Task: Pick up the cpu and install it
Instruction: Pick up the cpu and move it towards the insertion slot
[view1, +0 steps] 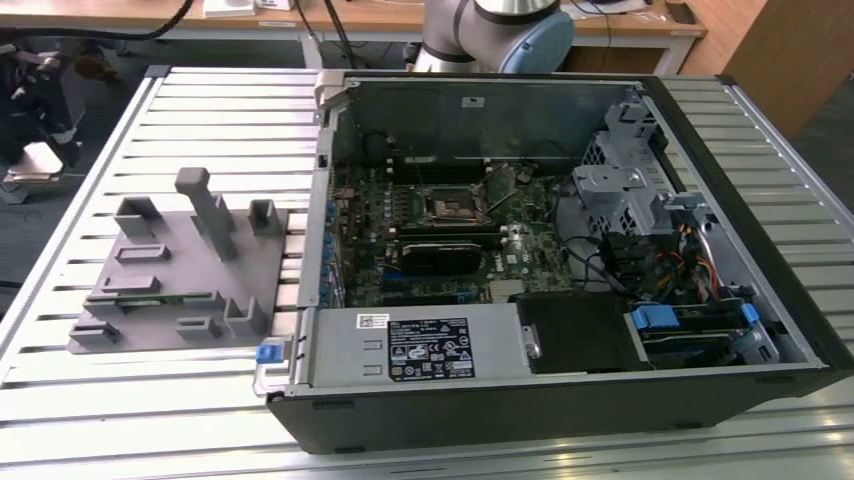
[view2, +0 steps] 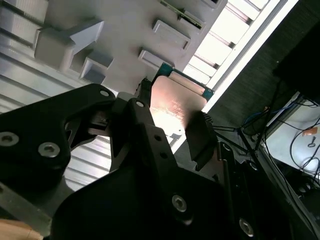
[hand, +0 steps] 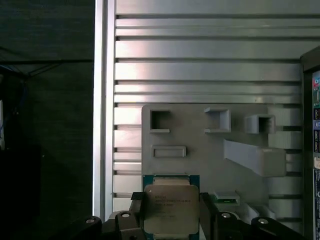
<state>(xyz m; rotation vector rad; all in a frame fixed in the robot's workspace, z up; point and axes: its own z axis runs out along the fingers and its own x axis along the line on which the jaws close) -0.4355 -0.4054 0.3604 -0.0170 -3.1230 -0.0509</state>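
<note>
Silver slats make up the desk (view1: 200, 100), and dark floor lies past its long edge. We see the two black fingers (hand: 206, 215) closed partway, pressing on two opposite sides of the cpu (hand: 170, 206). They hold it flat between them. Its pale metal top has a thin green rim and small dark writing that we cannot make out.

The cpu hangs over the grey plastic fixture (hand: 200, 130), above the side that is nearer the desk's edge. Square pockets and a slanted block stick up from the fixture close by. Bare slats lie open beyond it.

In the exterior view, the fixture sits on the exterior view's left, just beside the open computer case (view1: 561, 410). Metal walls stand all around the green board inside. The black square socket (view1: 450, 205) sits near the middle of that board, with low parts packed close around it. A big black label (view1: 427, 350) with white print is stuck on the grey power box at the front of the case. We see the robot arm's base (view1: 497, 25) behind the case.
</note>
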